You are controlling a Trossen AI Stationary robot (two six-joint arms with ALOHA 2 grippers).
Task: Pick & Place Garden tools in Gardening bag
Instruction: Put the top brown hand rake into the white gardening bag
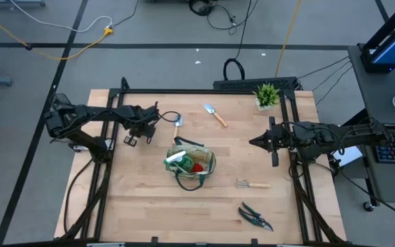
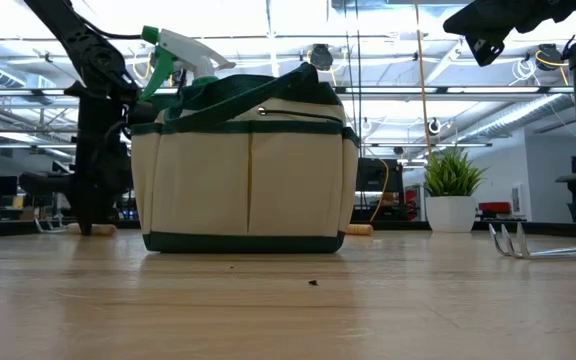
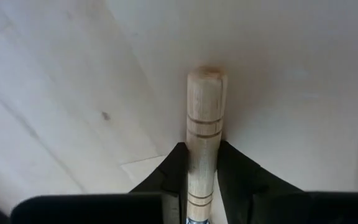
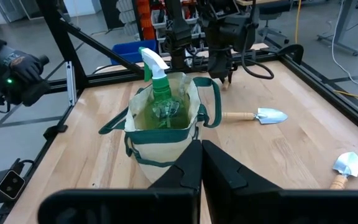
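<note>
- Surface (image 1: 142, 206): light wood, dark frame rails around it.
- Bag (image 1: 192, 165): upright near the middle of the surface, khaki with green trim. Green-and-white spray bottle (image 4: 156, 78) stands in it, nozzle above the rim; something red (image 1: 197, 167) sits in it beside the bottle.
- Left arm reaches in from the left edge; left tool (image 3: 204, 180) is down at the surface just behind-left of the bag, fingers (image 3: 169, 171) closed tight on both sides of a wooden handle (image 3: 204, 118). The handle lies flat on the surface, its rounded end sticking out past the fingertips.
- That handle belongs to another tool, left of the bag; a trowel (image 1: 178, 122) lies behind the bag, metal blade pointing away from it.
- Right arm waits on the right side, raised above the surface; right tool (image 4: 201, 155) is fully closed, fingers pressed together, holding nothing, pointing toward the bag.
- Second trowel (image 1: 215, 114): back centre of the surface, well apart from the bag, untouched.
- Shears (image 1: 255, 217): dark, near the front edge, right of the bag.
- Rake (image 1: 251, 184): small, wooden handle, on the surface right of the bag, between the bag and the shears.
- Potted plant (image 1: 267, 95): back right corner of the surface.
</note>
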